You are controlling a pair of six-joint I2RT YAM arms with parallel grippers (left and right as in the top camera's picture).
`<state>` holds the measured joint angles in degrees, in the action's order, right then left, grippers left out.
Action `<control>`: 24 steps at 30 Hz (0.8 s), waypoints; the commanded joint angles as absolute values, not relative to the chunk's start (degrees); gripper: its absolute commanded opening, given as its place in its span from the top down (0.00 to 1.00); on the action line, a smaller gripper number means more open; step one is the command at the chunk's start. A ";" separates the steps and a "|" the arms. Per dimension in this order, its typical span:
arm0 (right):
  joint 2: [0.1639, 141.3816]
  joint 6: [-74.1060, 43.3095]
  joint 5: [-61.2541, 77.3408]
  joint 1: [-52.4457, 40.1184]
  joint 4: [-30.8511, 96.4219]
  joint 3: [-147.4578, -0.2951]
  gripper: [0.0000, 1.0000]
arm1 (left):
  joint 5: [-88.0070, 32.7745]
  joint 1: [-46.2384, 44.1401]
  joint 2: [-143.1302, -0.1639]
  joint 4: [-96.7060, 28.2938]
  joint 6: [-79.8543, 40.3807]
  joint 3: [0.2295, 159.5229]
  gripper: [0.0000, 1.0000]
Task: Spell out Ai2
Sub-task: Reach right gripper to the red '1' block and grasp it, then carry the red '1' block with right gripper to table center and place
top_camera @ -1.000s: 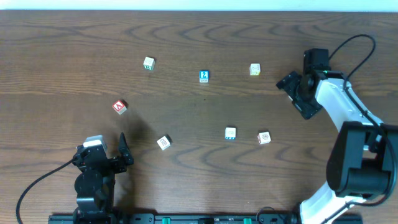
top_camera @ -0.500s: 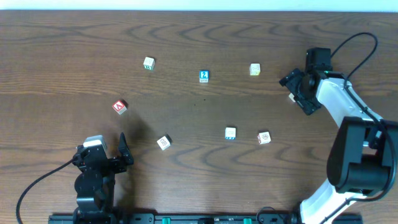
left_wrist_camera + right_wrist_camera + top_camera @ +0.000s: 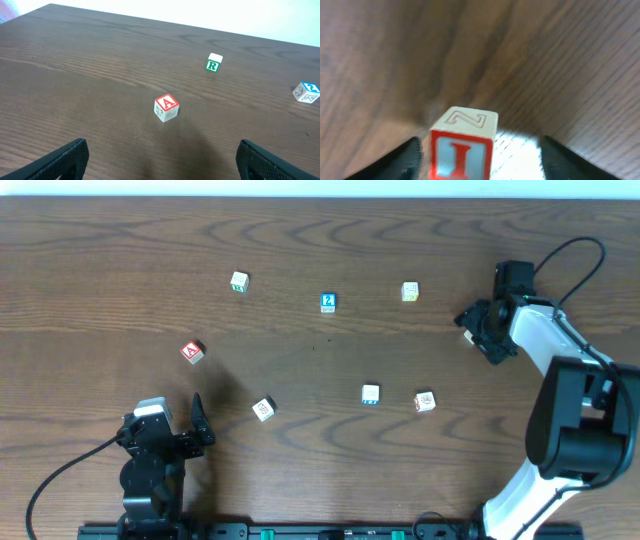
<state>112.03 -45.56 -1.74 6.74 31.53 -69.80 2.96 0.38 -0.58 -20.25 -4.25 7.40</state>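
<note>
Fingers of the right gripper [image 3: 481, 150] stand spread, one on each side of the I block [image 3: 463, 149], with a gap showing on both sides. The claw is wide and grips nothing. The block sits nearer the finger on the picture's left. Its facing side shows a red I in a red frame, and its top carries an outlined letter, N or Z.

From overhead, the right gripper [image 3: 481, 330] is at the table's [image 3: 320, 480] right side, toward the far edge, with the I block [image 3: 467, 336] pale at its tip.

Nearest neighbour is a pale block [image 3: 409, 291], toward the far edge and to the left. The blue 2 block [image 3: 327, 302] is further left in that same far row, and the R block [image 3: 239, 281] beyond it.

Closer to the robot base, two more pale blocks lie near each other: one with red marks [image 3: 425, 401], one with a blue edge [image 3: 370, 394]. Another pale block [image 3: 263, 409] sits left of them. All stand apart, none touching.

The red A block [image 3: 192, 352] is on the left half, well apart from the I block, with the 2 block between them along the far row.

The left gripper [image 3: 190, 430] is raised at the near left. Its fingers are far apart with nothing between them, and the A block [image 3: 166, 108] is ahead of it in the wrist view.
</note>
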 commanded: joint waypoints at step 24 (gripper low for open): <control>113.16 -39.29 -0.54 7.05 34.65 -73.84 0.67 | 2.96 0.73 -0.25 -20.64 -4.05 6.15 0.05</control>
